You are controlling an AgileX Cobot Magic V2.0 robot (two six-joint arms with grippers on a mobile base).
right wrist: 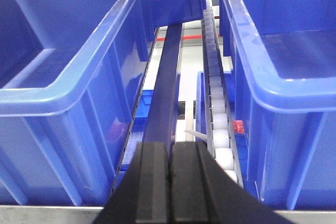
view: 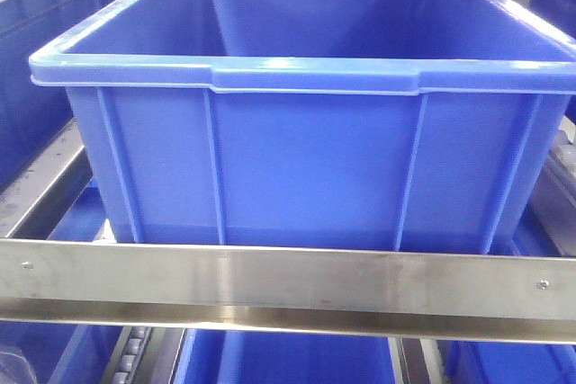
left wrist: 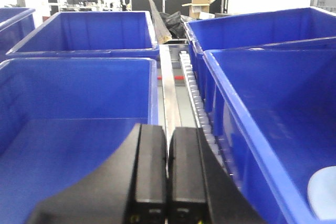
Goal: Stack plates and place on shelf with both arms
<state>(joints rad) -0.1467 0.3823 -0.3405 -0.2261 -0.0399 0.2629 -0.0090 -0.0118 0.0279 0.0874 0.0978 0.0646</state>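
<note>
Left wrist view: left gripper [left wrist: 168, 177] pressed shut on nothing, poised over the gap between two blue crates, above the roller track [left wrist: 195, 90]; pale plate edge [left wrist: 324, 192] lying inside the right-hand crate [left wrist: 273, 114] at its near right corner, only a sliver visible, stack count unclear. Right wrist view: right gripper [right wrist: 169, 182] likewise closed and empty over a steel rail [right wrist: 163, 93] between crates. Front view alone: shelf front rail [view: 288, 281] beneath one large crate [view: 306, 159], no plate visible. Likely the placing step done or nearly so; next, probably pulling both arms clear.
</note>
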